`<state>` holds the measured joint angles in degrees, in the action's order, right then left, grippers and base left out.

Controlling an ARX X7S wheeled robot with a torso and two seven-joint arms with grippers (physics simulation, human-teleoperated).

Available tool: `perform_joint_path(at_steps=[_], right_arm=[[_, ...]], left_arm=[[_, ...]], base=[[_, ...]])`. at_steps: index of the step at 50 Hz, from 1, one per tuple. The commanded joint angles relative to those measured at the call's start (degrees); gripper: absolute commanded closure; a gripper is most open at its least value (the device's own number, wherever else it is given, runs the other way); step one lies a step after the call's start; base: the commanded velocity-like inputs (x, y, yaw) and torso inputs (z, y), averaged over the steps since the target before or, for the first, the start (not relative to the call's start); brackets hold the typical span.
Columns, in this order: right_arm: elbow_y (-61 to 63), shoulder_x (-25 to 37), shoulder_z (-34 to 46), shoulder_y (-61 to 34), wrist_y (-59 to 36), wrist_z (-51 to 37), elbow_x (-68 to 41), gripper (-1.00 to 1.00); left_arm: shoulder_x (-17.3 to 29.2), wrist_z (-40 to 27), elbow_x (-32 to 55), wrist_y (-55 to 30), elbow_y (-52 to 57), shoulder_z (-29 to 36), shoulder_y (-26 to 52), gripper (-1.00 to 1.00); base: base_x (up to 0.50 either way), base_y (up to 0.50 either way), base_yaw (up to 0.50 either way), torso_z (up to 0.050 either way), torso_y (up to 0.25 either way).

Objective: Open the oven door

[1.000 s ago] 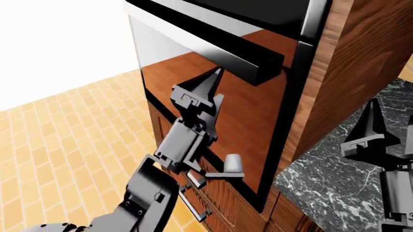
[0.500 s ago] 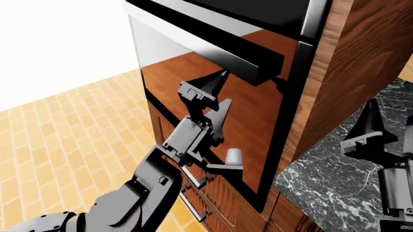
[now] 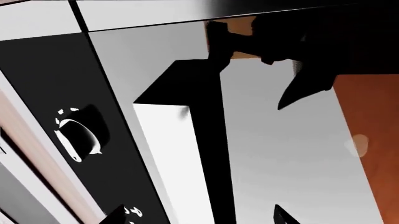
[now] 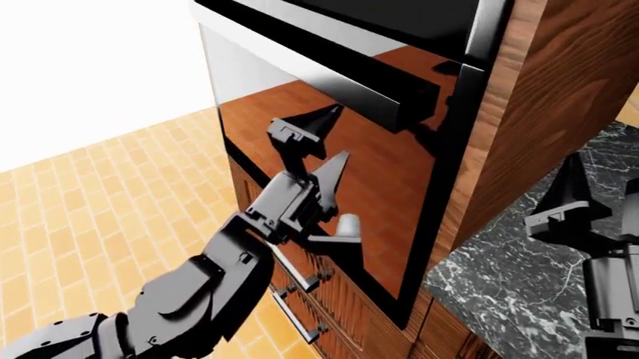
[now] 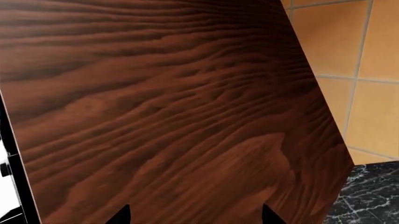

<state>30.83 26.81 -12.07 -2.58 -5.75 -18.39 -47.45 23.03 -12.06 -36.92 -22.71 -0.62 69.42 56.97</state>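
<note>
The oven door (image 4: pixel 384 202) is a glossy black-framed panel with reflective glass, and its long black bar handle (image 4: pixel 375 86) runs across its top. My left gripper (image 4: pixel 337 134) is open in front of the glass, its upper fingertip just under the handle and touching nothing. In the left wrist view the handle (image 3: pixel 187 140) runs toward the gap of my left gripper (image 3: pixel 199 218). My right gripper (image 4: pixel 604 191) stands open over the marble counter, beside the cabinet, holding nothing. My right gripper (image 5: pixel 196 218) faces the wood panel (image 5: pixel 156 116).
Wood drawers with silver handles (image 4: pixel 299 295) sit below the door, close to my left forearm. A dark marble counter (image 4: pixel 499 292) lies at the right. The control panel with a knob (image 3: pixel 78 140) is above the handle. Tiled floor (image 4: pixel 110 224) spreads to the left.
My left arm has pushed further forward and its wrist has turned a little; the gripper stays open just under the handle. The door and my right arm have not visibly moved.
</note>
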Motion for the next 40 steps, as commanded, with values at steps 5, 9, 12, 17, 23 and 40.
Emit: perform_joint_path(at_steps=[5, 9, 12, 17, 23, 40], right_arm=[[-1.3, -0.1, 0.6, -0.5, -0.1, 0.3, 0.1, -1.00], [-1.2, 0.0, 0.7, -0.4, -0.2, 0.4, -0.2, -1.00], [-1.3, 0.0, 0.7, -0.4, -0.2, 0.4, -0.3, -1.00], [-1.4, 0.0, 0.9, -0.4, -0.2, 0.4, -0.3, -1.00], [-1.5, 0.1, 0.9, -0.5, -0.2, 0.4, -0.5, -1.00], [-2.5, 0.3, 0.9, -0.7, -0.1, 0.4, -0.2, -1.00]], left_arm=[[-1.8, 1.1, 0.1, 2.4, -4.5, 1.7, 2.2, -1.00], [-2.3, 1.6, -1.2, 1.8, -4.4, 2.5, 2.6, -1.00], [-2.5, 1.9, -2.0, 1.4, -4.2, 2.9, 2.9, -1.00], [-3.0, 2.4, -2.7, 1.1, -4.3, 3.2, 3.6, -1.00], [-2.8, 2.2, -2.3, 2.3, -5.6, 3.1, 4.6, -1.00], [-3.8, -0.6, 2.6, 11.2, -15.3, 2.4, 7.8, -1.00]], base=[[0.00, 0.00, 0.00, 0.000, 0.000], [0.00, 0.00, 0.00, 0.000, 0.000], [0.00, 0.00, 0.00, 0.000, 0.000], [0.00, 0.00, 0.00, 0.000, 0.000], [0.00, 0.00, 0.00, 0.000, 0.000], [0.00, 0.00, 0.00, 0.000, 0.000]])
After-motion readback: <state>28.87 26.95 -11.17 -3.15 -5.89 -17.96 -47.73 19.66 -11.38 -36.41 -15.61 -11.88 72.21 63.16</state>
